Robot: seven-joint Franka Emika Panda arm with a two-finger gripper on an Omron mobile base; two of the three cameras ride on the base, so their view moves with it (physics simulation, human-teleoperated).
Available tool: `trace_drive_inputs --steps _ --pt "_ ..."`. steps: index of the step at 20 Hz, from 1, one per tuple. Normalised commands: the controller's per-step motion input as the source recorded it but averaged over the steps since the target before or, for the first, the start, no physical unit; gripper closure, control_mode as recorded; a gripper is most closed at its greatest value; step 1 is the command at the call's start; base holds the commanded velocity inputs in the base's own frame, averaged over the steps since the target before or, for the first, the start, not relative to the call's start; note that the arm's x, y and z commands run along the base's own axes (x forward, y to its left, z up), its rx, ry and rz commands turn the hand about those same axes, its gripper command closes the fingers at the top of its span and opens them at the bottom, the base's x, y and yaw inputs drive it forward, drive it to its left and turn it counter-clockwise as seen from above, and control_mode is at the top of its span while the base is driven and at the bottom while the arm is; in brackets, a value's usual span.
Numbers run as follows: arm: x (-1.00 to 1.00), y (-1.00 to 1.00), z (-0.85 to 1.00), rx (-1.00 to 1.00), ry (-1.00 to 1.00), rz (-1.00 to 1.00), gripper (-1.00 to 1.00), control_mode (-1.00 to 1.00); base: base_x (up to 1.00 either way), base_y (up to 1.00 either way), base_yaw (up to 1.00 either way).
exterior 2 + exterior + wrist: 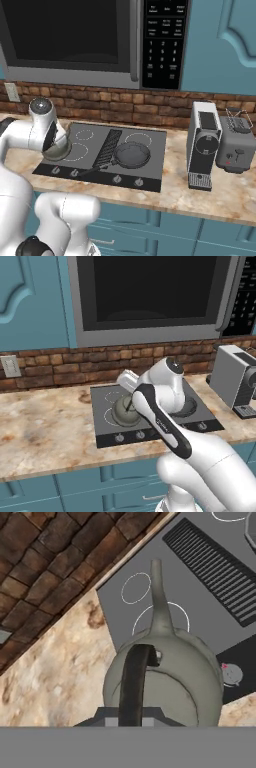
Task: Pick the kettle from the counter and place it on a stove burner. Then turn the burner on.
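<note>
Kettle held over cooktop, front-left burner.

Outlet (10, 366) on brick wall (50, 363); counter (45, 431) bare at left. Cooktop (102, 428): kettle (125, 411) over the large white burner (172, 609) ring at front left, spout pointing across it; whether its base touches the glass cannot be told. Gripper (131, 712) clamped on the kettle's arched handle (134, 682), fingers together around it. Knobs (119, 438) along the front edge. Frying pan (132, 155) on the right half. Coffee machine (202, 145), then toaster (235, 145), on the counter at right. Microwave (75, 40) above.
</note>
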Motion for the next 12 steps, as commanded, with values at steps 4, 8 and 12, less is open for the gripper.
trace_drive_inputs --steps 4,8,12 --pt "0.0 0.0 0.0 0.0 0.0 0.0 1.0 -1.0 0.0 0.0 0.0" --pt "0.08 0.0 -0.02 -0.01 0.0 0.0 1.0 -1.0 0.0 0.0 0.0" --pt "0.17 0.0 -0.01 -0.01 0.0 0.0 1.0 -1.0 0.0 0.0 0.0"
